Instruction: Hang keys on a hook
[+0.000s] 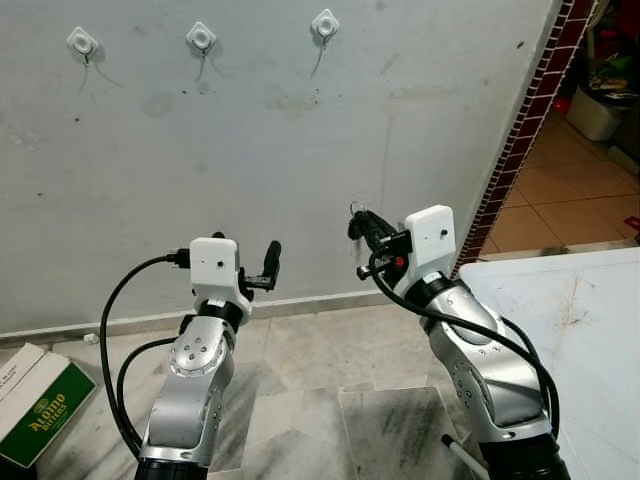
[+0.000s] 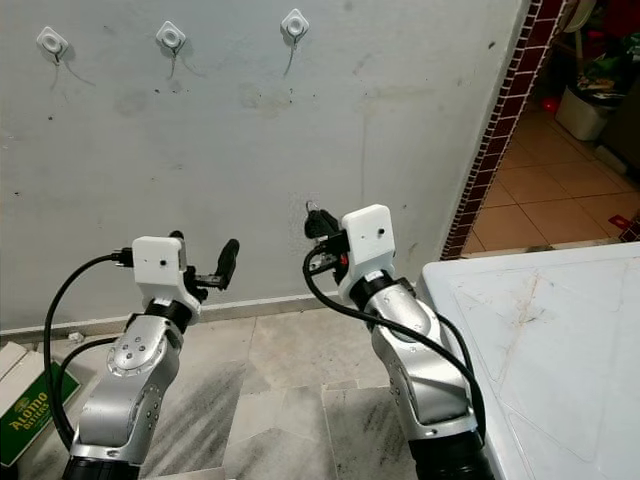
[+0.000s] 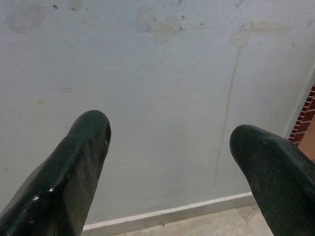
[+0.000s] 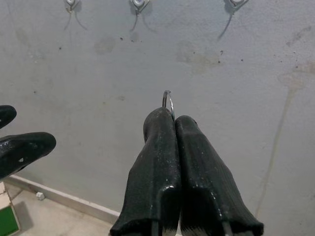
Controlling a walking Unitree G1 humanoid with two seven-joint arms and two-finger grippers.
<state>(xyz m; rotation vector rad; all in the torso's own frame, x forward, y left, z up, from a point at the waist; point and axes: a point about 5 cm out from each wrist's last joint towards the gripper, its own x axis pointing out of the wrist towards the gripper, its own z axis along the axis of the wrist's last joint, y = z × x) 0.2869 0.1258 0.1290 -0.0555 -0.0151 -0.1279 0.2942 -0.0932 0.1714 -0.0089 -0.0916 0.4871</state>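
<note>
Key ring pinched and raised, hooks well above on the wall

Nearest, the right pincer (image 4: pixel 173 123) has its two black fingers pressed together on a thin metal key ring (image 4: pixel 168 100), whose loop stands clear of the tips, presumably so it can slip over a hook; any keys themselves are hidden. The left pincer (image 1: pixel 258 272) is raised beside it, fingers spread and holding nothing, apparently kept out of the way. To the robot's right lies a white table (image 1: pixel 580 330), and a green-and-white box (image 1: pixel 35 405) sits on the floor to its left. Farthest, three white hooks are fixed high on the grey wall (image 1: pixel 300 150); the rightmost hook (image 1: pixel 324 24) looks the most reachable, so the ring needs lifting.
</note>
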